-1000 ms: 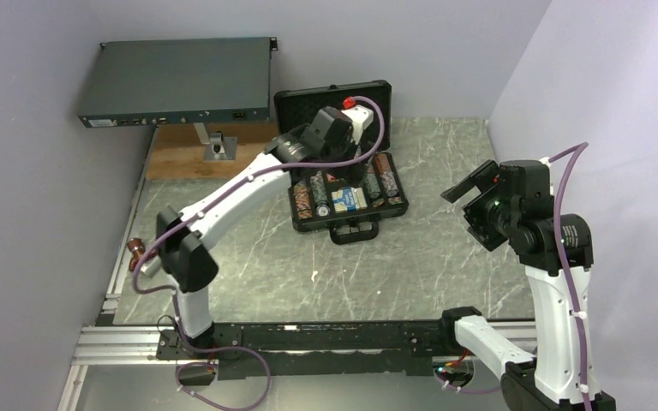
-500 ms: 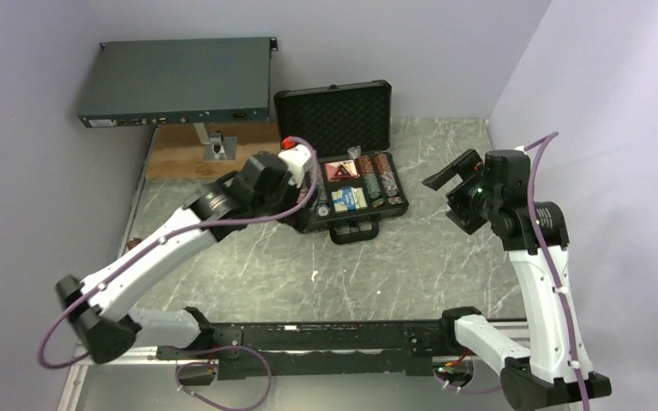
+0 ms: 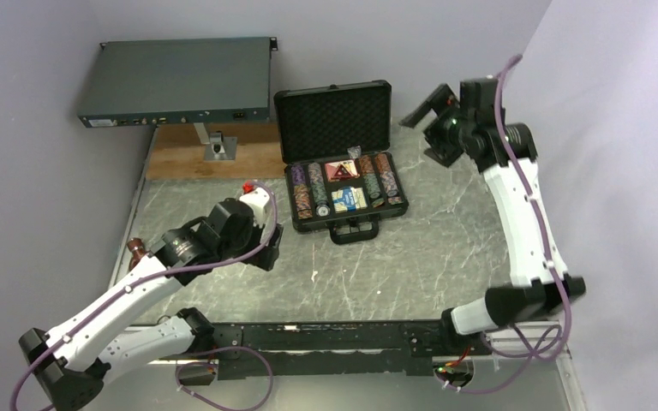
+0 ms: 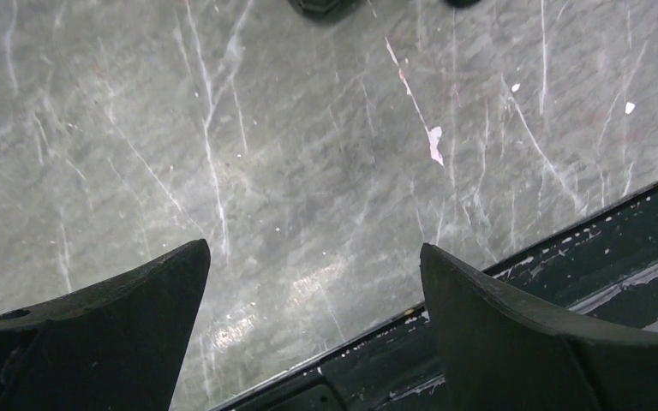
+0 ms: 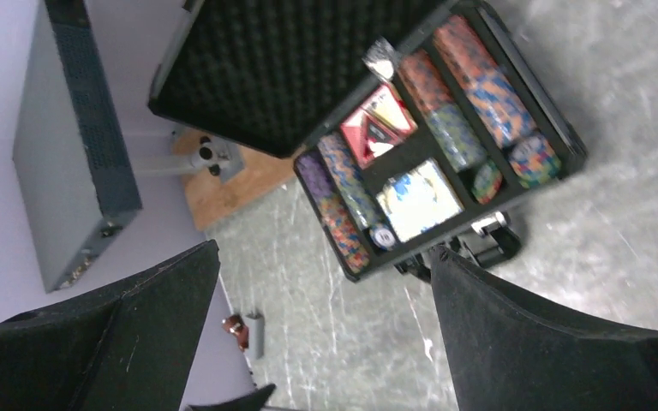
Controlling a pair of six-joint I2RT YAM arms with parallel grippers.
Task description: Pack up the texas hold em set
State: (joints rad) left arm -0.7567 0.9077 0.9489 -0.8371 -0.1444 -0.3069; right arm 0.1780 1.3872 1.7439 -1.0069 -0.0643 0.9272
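The black briefcase [image 3: 391, 171] lies open at the table's back middle, its foam lid [image 3: 334, 120] upright. Inside are striped chip rows [image 3: 308, 193], a card deck [image 3: 349, 199] and a red triangle [image 3: 340, 170]. The right wrist view shows the case [image 5: 557, 128], chip rows [image 5: 471, 77], deck [image 5: 420, 199], triangle [image 5: 373, 128], a round blue button [image 5: 383, 235] and the handle [image 5: 480, 240]. My left gripper [image 3: 264, 250] is open and empty over bare table [image 4: 313, 248], near and left of the case. My right gripper [image 3: 427, 128] is open and empty, raised right of the lid [image 5: 326, 248].
A flat grey electronics box [image 3: 180, 81] stands on a wooden board [image 3: 206, 154] at the back left. A small brown object [image 3: 135, 251] lies at the table's left edge. The black base rail [image 3: 326, 338] runs along the near edge [image 4: 565, 257]. Walls close both sides.
My left arm has pulled back from over the case to the near left of the table. My right arm has risen and swung back toward the lid's right side.
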